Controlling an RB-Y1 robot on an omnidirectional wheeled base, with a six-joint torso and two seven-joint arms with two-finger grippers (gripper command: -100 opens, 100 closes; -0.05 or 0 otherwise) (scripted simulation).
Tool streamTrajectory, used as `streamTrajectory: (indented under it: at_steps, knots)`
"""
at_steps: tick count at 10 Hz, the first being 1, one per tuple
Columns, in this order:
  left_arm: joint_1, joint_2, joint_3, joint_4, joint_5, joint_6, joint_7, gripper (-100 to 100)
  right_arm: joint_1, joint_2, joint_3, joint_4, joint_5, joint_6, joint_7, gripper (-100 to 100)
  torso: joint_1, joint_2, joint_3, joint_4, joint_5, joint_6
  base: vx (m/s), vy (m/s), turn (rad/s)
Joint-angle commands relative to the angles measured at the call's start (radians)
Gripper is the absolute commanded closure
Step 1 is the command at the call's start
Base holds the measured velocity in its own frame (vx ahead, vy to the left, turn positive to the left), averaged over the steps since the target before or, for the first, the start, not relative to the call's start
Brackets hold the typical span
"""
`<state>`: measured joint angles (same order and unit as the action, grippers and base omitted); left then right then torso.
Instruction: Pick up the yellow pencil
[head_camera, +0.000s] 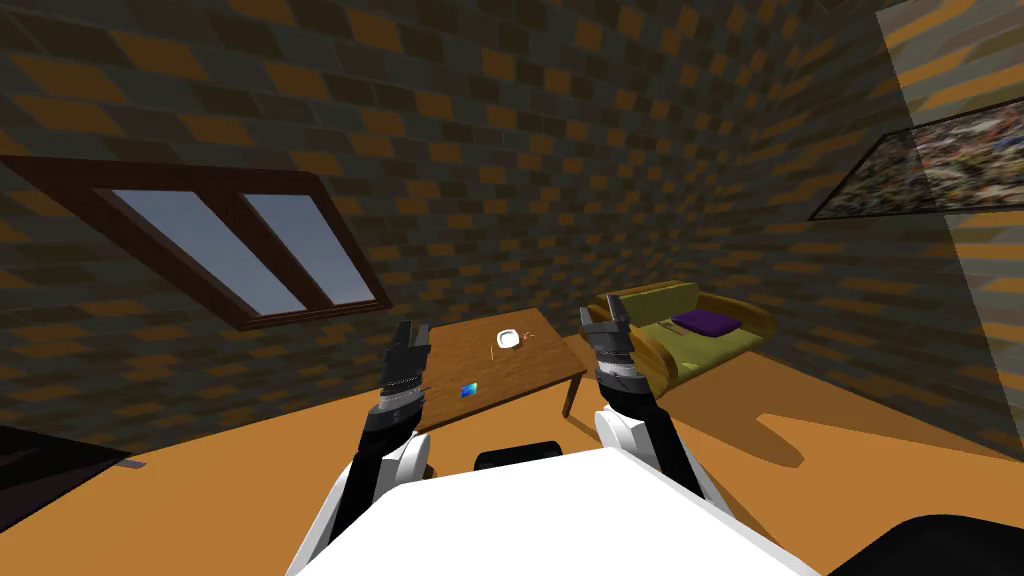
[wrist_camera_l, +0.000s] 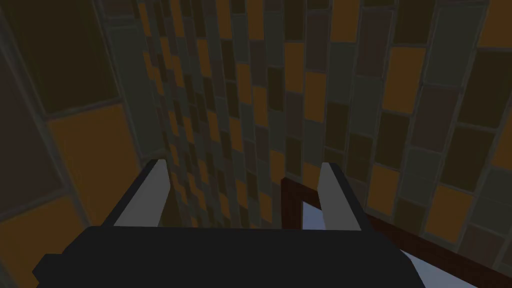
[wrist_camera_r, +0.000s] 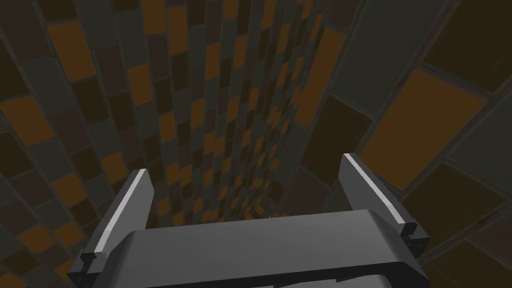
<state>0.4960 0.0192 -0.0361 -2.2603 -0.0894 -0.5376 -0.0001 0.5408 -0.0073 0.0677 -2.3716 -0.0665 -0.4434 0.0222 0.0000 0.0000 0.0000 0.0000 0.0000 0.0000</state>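
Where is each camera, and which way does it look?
Head view: on the head, looking down at the table and yellow pencil; left gripper and right gripper show, raised.
Left wrist view: on the left hand, facing the wall; its open fingers show.
Right wrist view: on the right hand, facing wall; open fingers show.
Head and left wrist views share the window.

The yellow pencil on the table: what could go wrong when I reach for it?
The pencil is thin and lies close beside the white dish, so a gripper could knock the dish. The left gripper and right gripper point up at the wall, so a reach may miss.
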Motion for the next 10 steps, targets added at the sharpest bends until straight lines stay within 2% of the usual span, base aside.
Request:
streamTrajectory:
  at_steps: [1,2,5,6,8,9,10]
  knots:
    - [0.003,0.037,-0.011,0.033,0.016,0.036,-0.021,-100,0.0,0.0,0.0,0.0,0.0,0.0,0.0,0,0.0,0.0,0.0,0.0,0.0,0.0,0.004,-0.004,-0.269]
    - [0.003,0.037,-0.011,0.033,0.016,0.036,-0.021,-100,0.0,0.0,0.0,0.0,0.0,0.0,0.0,0,0.0,0.0,0.0,0.0,0.0,0.001,0.003,0.004,-0.182]
    - [0.001,0.1,-0.024,0.102,0.052,0.106,-0.065,-100,0.0,0.0,0.0,0.0,0.0,0.0,0.0,0,0.0,0.0,0.0,0.0,0.0,0.0,-0.007,-0.003,-0.213]
    - [0.001,0.1,-0.024,0.102,0.052,0.106,-0.065,-100,0.0,0.0,0.0,0.0,0.0,0.0,0.0,0,0.0,0.001,0.0,0.0,0.0,0.0,-0.013,-0.001,-0.092]
    - [-0.007,0.154,-0.03,0.169,0.089,0.172,-0.109,-100,0.0,0.0,0.0,0.0,0.0,0.0,0.0,0,0.0,0.001,0.0,0.0,0.0,0.0,-0.021,-0.01,-0.258]
    - [-0.007,0.154,-0.03,0.169,0.089,0.174,-0.109,-100,0.0,0.0,0.0,0.0,0.0,0.0,0.0,0,0.0,0.002,0.001,0.0,0.0,0.0,-0.022,0.001,-0.105]
    - [-0.013,0.184,-0.032,0.202,0.111,0.213,-0.136,-100,0.0,0.0,0.0,0.0,0.0,0.0,0.0,0,0.0,0.001,0.001,0.0,0.0,0.0,-0.019,-0.004,-0.191]
